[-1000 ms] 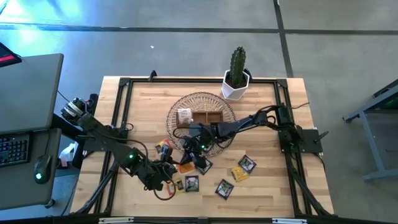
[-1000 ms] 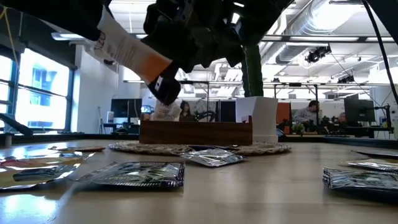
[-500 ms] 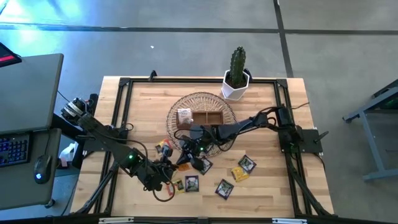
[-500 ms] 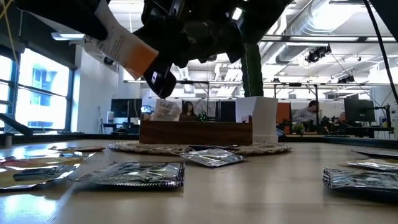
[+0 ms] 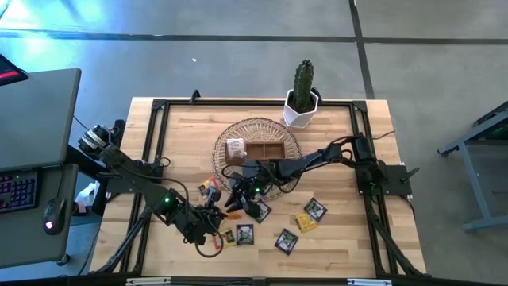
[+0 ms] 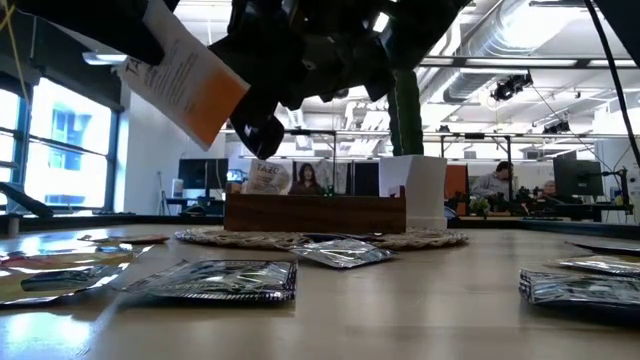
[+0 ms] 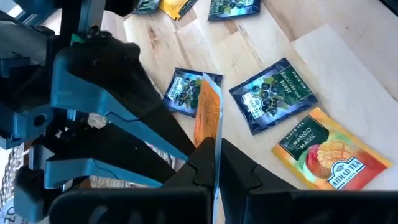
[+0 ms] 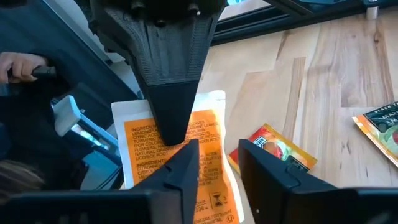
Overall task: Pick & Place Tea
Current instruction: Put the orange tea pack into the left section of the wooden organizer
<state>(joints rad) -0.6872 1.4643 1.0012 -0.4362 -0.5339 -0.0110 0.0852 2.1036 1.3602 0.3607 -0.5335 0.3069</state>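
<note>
- My left gripper is clenched on an orange-and-white tea packet, pinching it edge-on; in the low view the packet hangs tilted, up off the bench.
- In the high view the left gripper sits near the front-left of the bench, just in front of the wicker basket.
- My right gripper is right there too, jaws released w/ a gap between them, hovering just at the face of the same orange packet; can't tell if a fingertip touches it.
- In the high view the right gripper is over the basket's front edge, close to the left one.
- The wooden compartment box sits in the basket; one white/orange packet stands in its left compartment.
- Other packets flat on the bench: two dark blue blackcurrant packets and an orange mango packet seen from the left wrist cam.
- High view: more packets lie scattered toward the front — a dark packet, another dark packet, a yellow packet beside a further dark one.
- A potted cactus in a white pot stands at the far edge.
- Low view: people sit at desks in the room behind.
</note>
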